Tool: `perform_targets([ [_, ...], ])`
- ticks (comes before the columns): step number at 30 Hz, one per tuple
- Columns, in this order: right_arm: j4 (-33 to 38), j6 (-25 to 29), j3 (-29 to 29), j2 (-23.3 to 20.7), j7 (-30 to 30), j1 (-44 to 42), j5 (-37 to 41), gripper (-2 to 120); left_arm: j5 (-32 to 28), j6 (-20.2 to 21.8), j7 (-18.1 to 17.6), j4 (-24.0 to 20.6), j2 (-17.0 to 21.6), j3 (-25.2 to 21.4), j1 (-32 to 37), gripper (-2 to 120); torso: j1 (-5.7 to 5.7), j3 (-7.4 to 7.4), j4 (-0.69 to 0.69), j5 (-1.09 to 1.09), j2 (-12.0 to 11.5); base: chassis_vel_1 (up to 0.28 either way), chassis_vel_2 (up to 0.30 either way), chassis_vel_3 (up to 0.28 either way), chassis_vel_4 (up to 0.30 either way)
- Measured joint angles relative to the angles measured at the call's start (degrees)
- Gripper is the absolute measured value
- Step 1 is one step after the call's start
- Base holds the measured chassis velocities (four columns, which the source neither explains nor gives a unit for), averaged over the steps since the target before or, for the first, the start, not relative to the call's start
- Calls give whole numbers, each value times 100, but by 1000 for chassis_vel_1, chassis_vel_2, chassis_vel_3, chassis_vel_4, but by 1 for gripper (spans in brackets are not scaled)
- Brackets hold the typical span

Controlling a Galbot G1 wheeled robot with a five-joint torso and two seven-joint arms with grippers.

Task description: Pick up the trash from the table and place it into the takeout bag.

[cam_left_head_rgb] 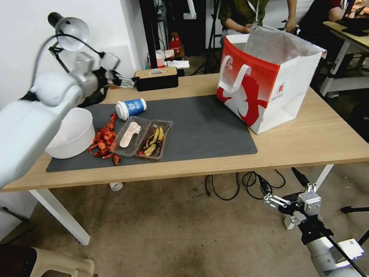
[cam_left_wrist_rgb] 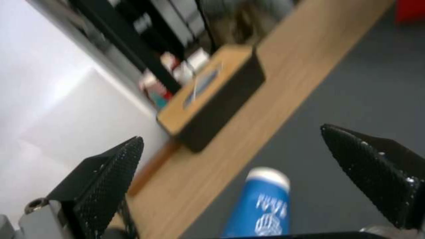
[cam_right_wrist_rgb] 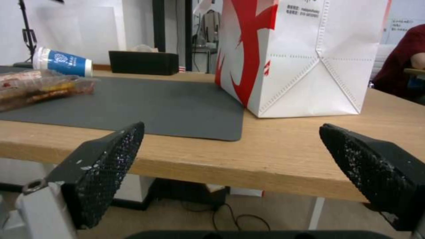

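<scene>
Head view, left to right: left gripper [cam_left_head_rgb: 125, 80] raised over the light-wood table's [cam_left_head_rgb: 309, 142] rear edge, jaws spread, empty. Blue-sleeved white coffee cup [cam_left_head_rgb: 131, 108] lying on the dark grey mat [cam_left_head_rgb: 205, 129], uncollected. Red-and-white paper takeout bag [cam_left_head_rgb: 271, 84] upright. Right gripper [cam_left_head_rgb: 275, 201] low, jaws parted. Collection apparently unfinished.
</scene>
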Motion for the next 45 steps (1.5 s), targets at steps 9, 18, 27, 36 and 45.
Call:
perform_targets([
  [9,-74,13,58,9,45,-1,-28,100,862,561,423,1194,-938,690,-616,100,-1,-1,-4,2,1,0,0,0,0],
  [18,-171,-9,66,-47,136,68,38,100,1419,430,1028,2495,-1435,1054,-832,100,-1,-1,-2,1,1,0,0,0,0],
  [27,-257,-19,61,-140,155,99,158,100,1811,334,1299,3163,-1673,1161,-743,100,-1,-1,-4,0,1,0,0,0,0],
  [36,-351,-4,56,-194,179,122,198,100,1787,375,1339,3203,-1692,1161,-604,100,-1,-2,-5,2,2,0,0,0,0],
  [45,-370,-136,-190,-399,220,366,247,100,1758,490,1244,3461,-1579,1133,-526,100,-1,-1,-2,0,2,0,0,0,0],
])
